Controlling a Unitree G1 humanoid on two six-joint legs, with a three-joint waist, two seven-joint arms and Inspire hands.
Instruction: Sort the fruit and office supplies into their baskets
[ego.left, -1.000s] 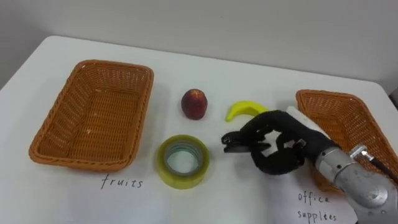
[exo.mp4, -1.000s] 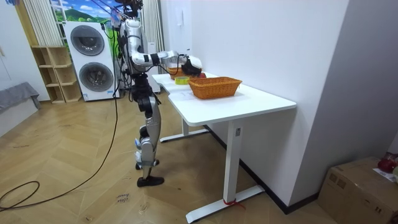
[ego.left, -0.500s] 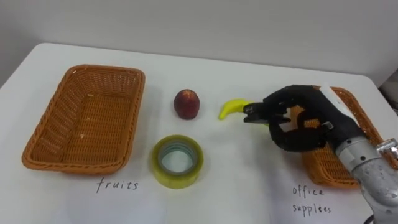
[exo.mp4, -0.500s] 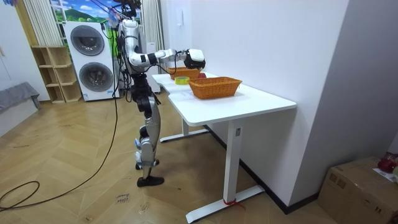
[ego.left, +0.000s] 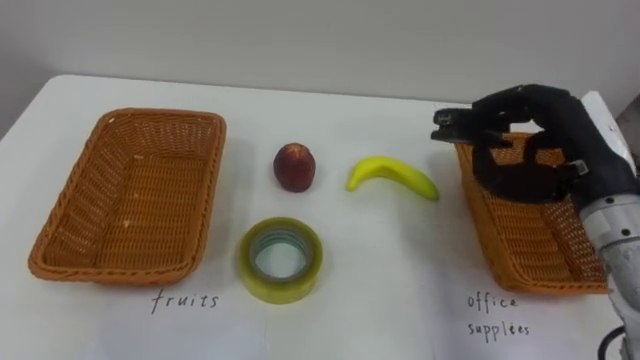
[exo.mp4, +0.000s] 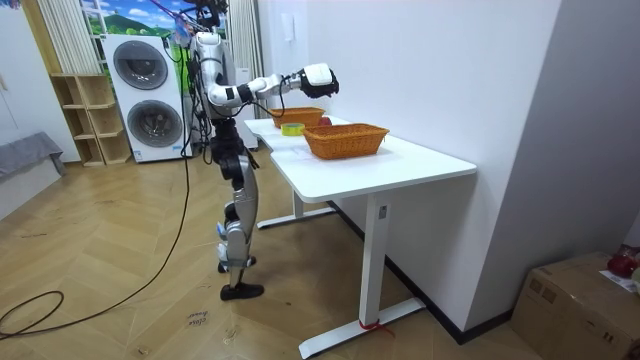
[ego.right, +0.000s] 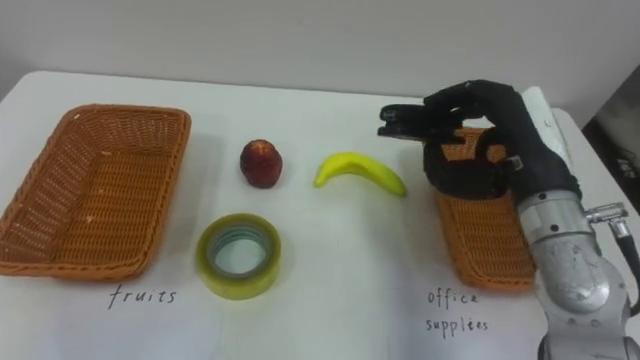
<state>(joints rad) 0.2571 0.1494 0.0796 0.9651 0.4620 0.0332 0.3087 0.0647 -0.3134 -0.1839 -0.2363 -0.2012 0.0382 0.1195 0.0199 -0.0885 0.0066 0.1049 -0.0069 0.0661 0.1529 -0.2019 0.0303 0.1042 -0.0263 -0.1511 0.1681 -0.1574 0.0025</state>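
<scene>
Fruit and office supplies are not yet sorted, as far as the baskets show. At the far left of the white table the left basket lies with a bare bottom, and the handwritten word for fruit on the table in front marks it as the fruit's place. Next comes a red apple, with a roll of tape lying flat nearer the robot, its hole up. A banana lies just right of the apple, on its side, well apart from the left basket but close to the right one. The right basket, labelled for office supplies, shows nothing inside where it can be seen. The right hand hangs raised over that basket's left rim, its fingers curled and their tips drawn to the thumb. Whether they pinch some small dark thing I cannot tell – though a hold above this basket would suit a drop. In the room view the robot stands at the table's end, right arm out.
</scene>
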